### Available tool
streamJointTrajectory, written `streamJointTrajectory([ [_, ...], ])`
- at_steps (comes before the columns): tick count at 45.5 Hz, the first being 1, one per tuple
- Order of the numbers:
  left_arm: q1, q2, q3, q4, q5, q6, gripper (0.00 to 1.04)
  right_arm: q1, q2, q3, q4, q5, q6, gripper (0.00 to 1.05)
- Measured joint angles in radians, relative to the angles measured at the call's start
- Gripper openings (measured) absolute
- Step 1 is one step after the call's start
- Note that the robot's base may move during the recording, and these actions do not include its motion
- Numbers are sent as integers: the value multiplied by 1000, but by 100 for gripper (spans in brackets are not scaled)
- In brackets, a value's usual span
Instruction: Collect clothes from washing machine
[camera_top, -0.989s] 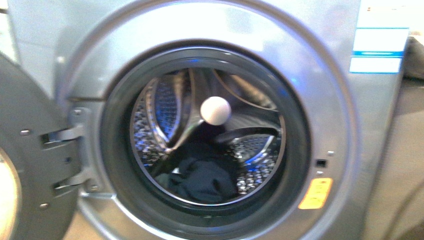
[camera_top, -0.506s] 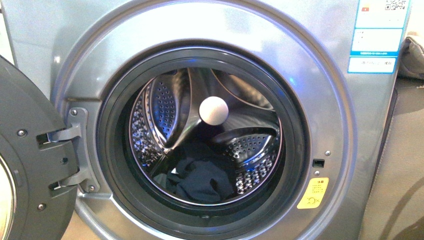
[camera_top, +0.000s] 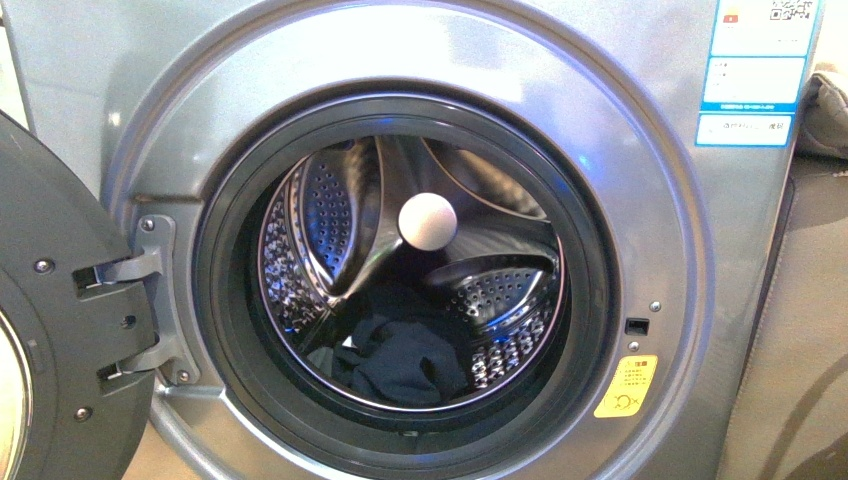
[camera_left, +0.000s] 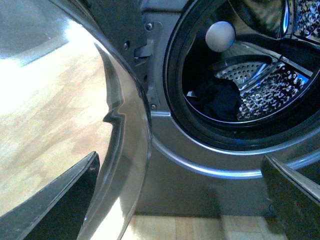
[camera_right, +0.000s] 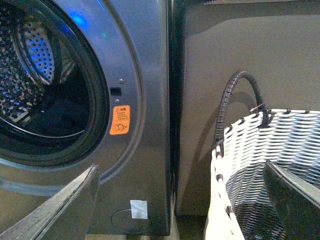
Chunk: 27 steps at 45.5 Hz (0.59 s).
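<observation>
Showed only as fingers, in the wrist views. Left fingers (camera_left: 60, 200), out in front of the washing machine (camera_left: 195, 195): two flat, matte black wedges, straight-edged, tapering towards their tips. Right fingers (camera_right: 295, 212): same wedge shape, one dark, the other lit greyish.

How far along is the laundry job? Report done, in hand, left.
Done: door open. In hand: nothing; left gripper and right gripper open, empty, outside the washing machine. Left: dark clothes lie in the drum; basket stands nearby.
</observation>
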Motion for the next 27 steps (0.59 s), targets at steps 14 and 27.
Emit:
streamJointTrajectory([
  [14,0,0,0,0,0,0,98,0,0,0,0,0,0,97],
  [27,0,0,0,0,0,0,98,0,0,0,0,0,0,97],
])
